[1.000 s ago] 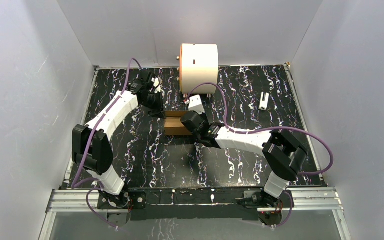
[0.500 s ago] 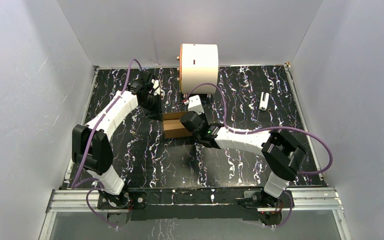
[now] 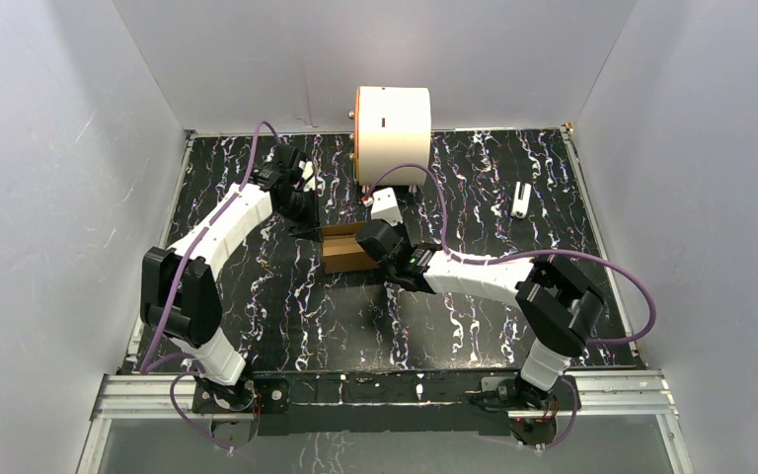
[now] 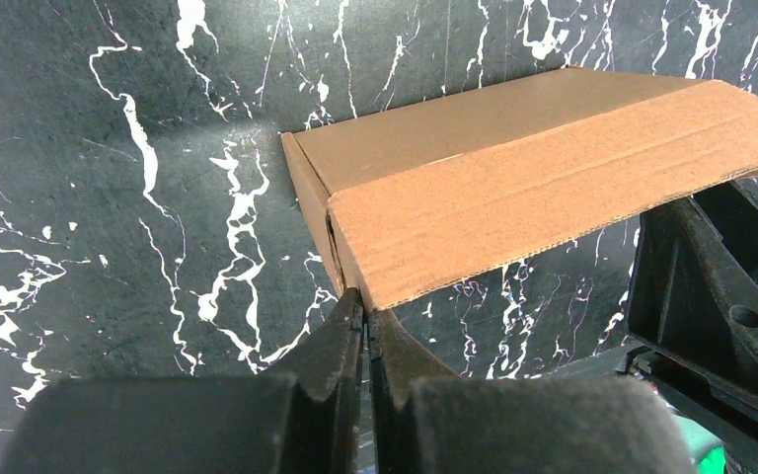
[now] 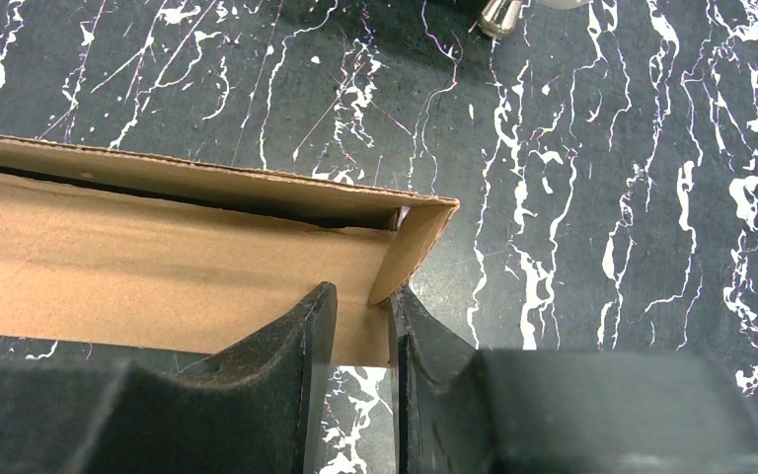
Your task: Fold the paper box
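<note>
Paper box [image 3: 345,252] lies just in front of the white cylinder [image 3: 393,128], with a small white block [image 3: 387,205] close by. Left gripper [image 4: 363,308] is closed and empty, tips at the carton's corner. Only the wrist view shows the right gripper [image 5: 360,296]: jaws parted, astride an end flap.

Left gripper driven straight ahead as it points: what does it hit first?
Probably the paper box: the shut left gripper points at its near corner, contact unclear.

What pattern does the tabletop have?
The table is black with white marble-like veining, clearest in the left wrist view.
</note>
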Available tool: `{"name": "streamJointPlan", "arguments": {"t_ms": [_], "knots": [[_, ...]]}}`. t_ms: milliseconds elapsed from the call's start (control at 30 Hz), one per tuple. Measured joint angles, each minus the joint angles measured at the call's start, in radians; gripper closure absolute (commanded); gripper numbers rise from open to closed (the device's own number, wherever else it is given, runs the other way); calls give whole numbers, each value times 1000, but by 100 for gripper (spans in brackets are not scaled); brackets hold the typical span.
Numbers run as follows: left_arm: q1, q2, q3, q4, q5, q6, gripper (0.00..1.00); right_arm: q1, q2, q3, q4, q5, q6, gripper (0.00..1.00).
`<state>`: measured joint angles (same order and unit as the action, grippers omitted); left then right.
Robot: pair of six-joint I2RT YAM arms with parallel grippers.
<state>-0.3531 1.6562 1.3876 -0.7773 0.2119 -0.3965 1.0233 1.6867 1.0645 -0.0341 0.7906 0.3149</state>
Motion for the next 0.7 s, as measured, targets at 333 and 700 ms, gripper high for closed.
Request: {"name": "streamJointPlan", "arguments": {"t_ms": [333,700], "knots": [[-1,-10,-5,7,-12,8,100,0,0,0,0,0,0,64],[-6,-35,-55,47,-19,6,100,0,0,0,0,0,1,64]]}}
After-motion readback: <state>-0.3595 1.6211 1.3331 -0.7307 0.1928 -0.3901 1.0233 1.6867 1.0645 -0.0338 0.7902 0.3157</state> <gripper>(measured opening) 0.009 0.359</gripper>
